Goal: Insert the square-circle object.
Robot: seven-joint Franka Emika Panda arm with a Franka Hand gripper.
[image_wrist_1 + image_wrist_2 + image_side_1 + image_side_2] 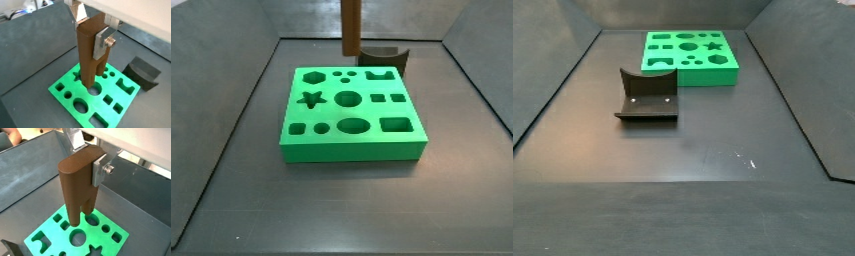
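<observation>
My gripper (90, 32) is shut on the square-circle object (90, 55), a tall brown piece with two prongs pointing down, and grips it near its top between the silver fingers (101, 44). Both wrist views show this grip (89, 159) and the piece (79, 188). The prongs hang over the holes of the green block (130, 97), which also shows in the wrist view (63, 240). In a side view only the piece's lower part (350, 25) shows, above the green block's (352, 150) far edge. The gripper is out of frame in both side views.
A short dark block with a scooped top (142, 72) stands on the floor beside the green block, seen also in both side views (385, 57) (647, 97). The green block (694, 76) lies on a dark grey floor with sloping grey walls (225, 110) around it.
</observation>
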